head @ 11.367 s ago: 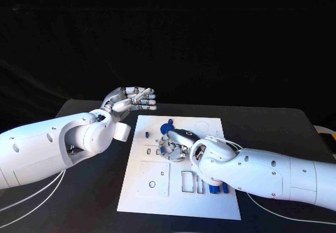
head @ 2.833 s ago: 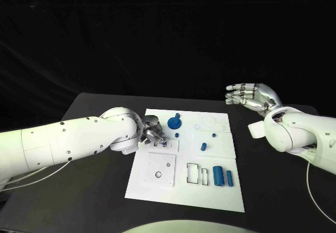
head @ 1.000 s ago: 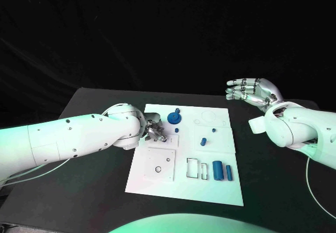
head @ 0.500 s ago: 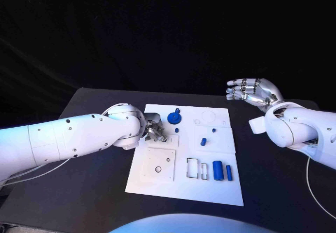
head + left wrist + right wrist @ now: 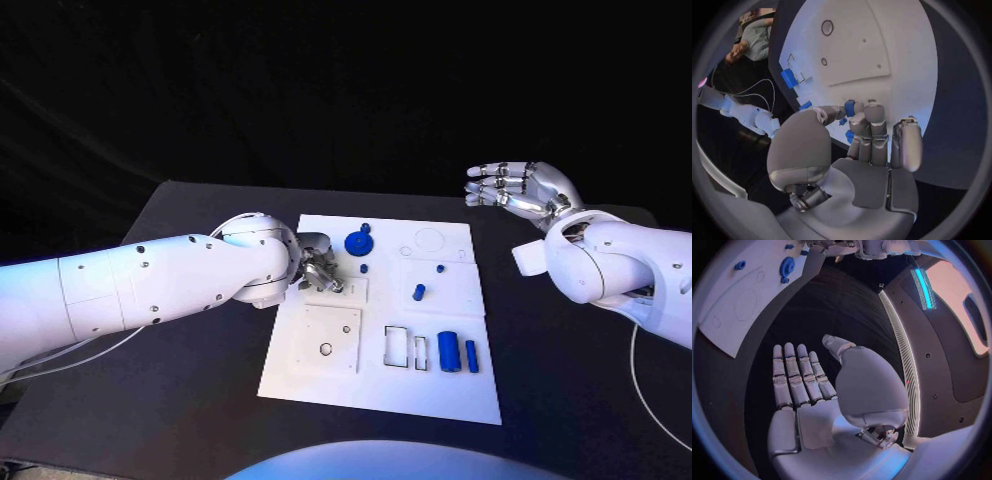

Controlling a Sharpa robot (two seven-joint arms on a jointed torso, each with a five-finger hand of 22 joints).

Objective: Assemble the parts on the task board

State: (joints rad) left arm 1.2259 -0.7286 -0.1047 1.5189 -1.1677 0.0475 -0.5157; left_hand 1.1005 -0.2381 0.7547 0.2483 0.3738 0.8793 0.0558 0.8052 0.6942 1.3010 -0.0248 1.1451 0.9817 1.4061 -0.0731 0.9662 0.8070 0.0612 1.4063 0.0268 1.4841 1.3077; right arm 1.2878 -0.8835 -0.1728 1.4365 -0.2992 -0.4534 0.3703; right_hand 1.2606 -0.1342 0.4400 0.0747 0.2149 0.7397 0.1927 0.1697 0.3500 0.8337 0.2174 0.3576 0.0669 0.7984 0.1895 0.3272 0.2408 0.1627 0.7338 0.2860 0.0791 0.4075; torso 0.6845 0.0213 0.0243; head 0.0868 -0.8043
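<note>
The white task board [image 5: 418, 392] lies mid-table. My left hand [image 5: 320, 272] is down on its left part, fingers curled together. In the left wrist view the thumb and a finger of the left hand [image 5: 870, 135] pinch a small blue part [image 5: 849, 107] right at the board [image 5: 892, 45]. A blue gear [image 5: 358, 241], a small blue stud [image 5: 365, 268] and a blue peg [image 5: 420, 292] are on the board's far half. Two blue cylinders [image 5: 449, 350] lie at its near right. My right hand [image 5: 522, 190] is raised off the board's right side, fingers spread, holding nothing; its palm [image 5: 817, 395] is bare.
The black table [image 5: 188, 350] runs wide on both sides of the board. Rectangular cut-outs [image 5: 397, 345] and a square plate with holes [image 5: 329, 338] mark the board's near half. The right wrist view catches the board [image 5: 736, 305] and the gear [image 5: 787, 265].
Since the earliest frame my right hand has left the board and risen to the right, and my left hand has come down onto the board. In the last second nothing moved.
</note>
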